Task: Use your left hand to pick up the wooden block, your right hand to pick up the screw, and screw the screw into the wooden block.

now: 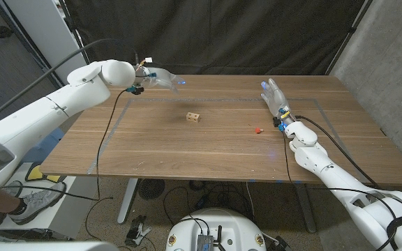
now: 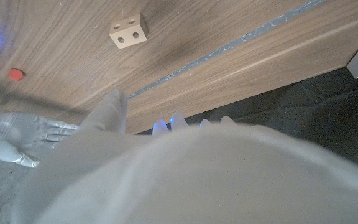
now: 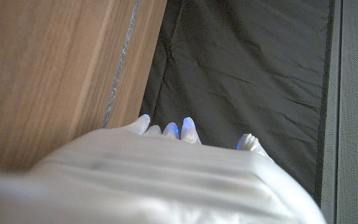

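Spanning a dark-curtained room, wooden table (image 1: 187, 150), wooden block (image 1: 193, 117), red screw (image 1: 258, 130), both hands' fingers wide, empty.

Wooden block (image 1: 193, 116) mid-table (image 1: 152, 150) — screw (image 1: 258, 130) right of it.

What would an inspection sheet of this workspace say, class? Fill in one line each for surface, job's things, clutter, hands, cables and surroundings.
Surface: wooden table with a grey tape outline marked on it.
Job's things: wooden block with four holes showing, near the table's middle; small red screw to its right, apart from it. Neither is held.
Clutter: nothing seen on the table.
Hands: left hand above the far left of the table, holding nothing; right hand at the far right, fingers extended, holding nothing.
Cables: black cable across the table's left side; more on the floor.
Surroundings: dark curtain behind the table; a shoe at lower left.
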